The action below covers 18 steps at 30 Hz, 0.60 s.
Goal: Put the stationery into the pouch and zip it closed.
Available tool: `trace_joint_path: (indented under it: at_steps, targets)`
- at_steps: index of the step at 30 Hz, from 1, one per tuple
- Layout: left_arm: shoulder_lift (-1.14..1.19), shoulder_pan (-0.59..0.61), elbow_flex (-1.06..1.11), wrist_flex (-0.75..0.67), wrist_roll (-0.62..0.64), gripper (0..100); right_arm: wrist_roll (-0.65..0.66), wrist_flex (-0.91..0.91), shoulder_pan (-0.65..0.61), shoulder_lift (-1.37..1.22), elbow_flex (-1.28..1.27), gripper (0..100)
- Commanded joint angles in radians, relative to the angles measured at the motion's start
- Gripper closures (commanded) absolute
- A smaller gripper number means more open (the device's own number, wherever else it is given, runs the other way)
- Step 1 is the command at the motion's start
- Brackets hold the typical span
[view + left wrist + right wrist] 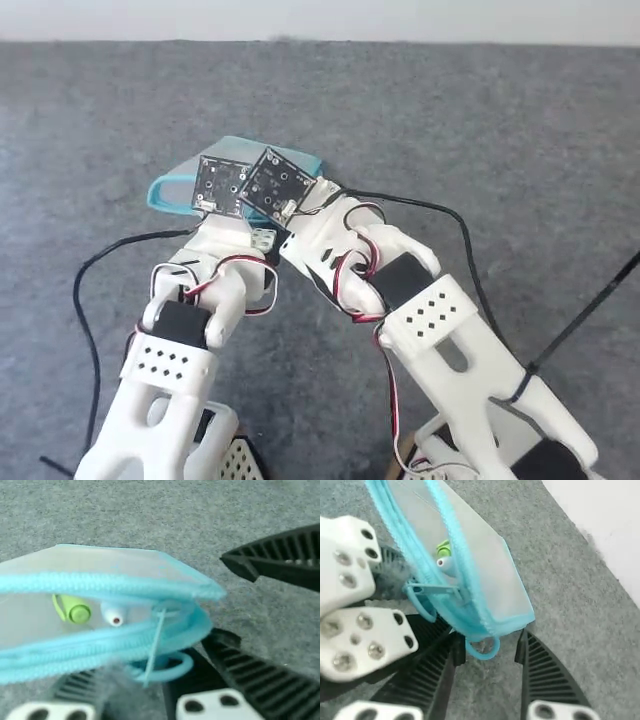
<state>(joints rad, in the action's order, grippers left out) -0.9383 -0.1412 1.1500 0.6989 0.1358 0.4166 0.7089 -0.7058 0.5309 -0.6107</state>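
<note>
Right hand (490, 641) closest: spread, jaws straddling looped end of pouch (490, 580) above desk (560, 580). Pens (75, 611) inside, mouth open. Zip pull (434, 587) just beside that end. We judge pouch's long axis runs away from right hand. Left hand (402, 592) alongside pouch, grip cannot be told.

We found the translucent pouch (110, 565), edged with a light-blue zip, held up over the grey bench (150, 510) with its mouth gaping. Inside, a green pen (72, 611) and a white pen (114, 616) lay side by side, and a blue loop (172, 666) hung at the zip's end.
</note>
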Motion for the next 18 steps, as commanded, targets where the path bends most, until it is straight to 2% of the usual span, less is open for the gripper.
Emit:
trace_joint_path:
  at_steps: [1, 3, 8, 12, 16, 18]
  targets:
    - [-0.02, -0.006, -0.015, 0.005, -0.009, 99, 0.072, -0.022, -0.015, 0.007, 0.011, 82.5]
    - [-0.023, -0.002, -0.018, 0.023, -0.009, 99, 0.103, -0.018, -0.012, 0.007, 0.011, 82.8]
    - [-0.026, 0.0, -0.021, 0.054, -0.012, 99, 0.066, -0.016, -0.008, -0.004, 0.009, 82.9]
    - [-0.026, 0.002, -0.019, 0.06, -0.049, 99, -0.018, -0.002, 0.022, 0.005, 0.005, 82.9]
    - [-0.021, 0.038, -0.058, 0.121, -0.054, 99, -0.129, 0.064, 0.068, 0.008, -0.002, 82.7]
    - [-0.02, 0.063, -0.091, 0.164, -0.071, 99, -0.143, 0.099, 0.074, 0.008, -0.002, 82.7]
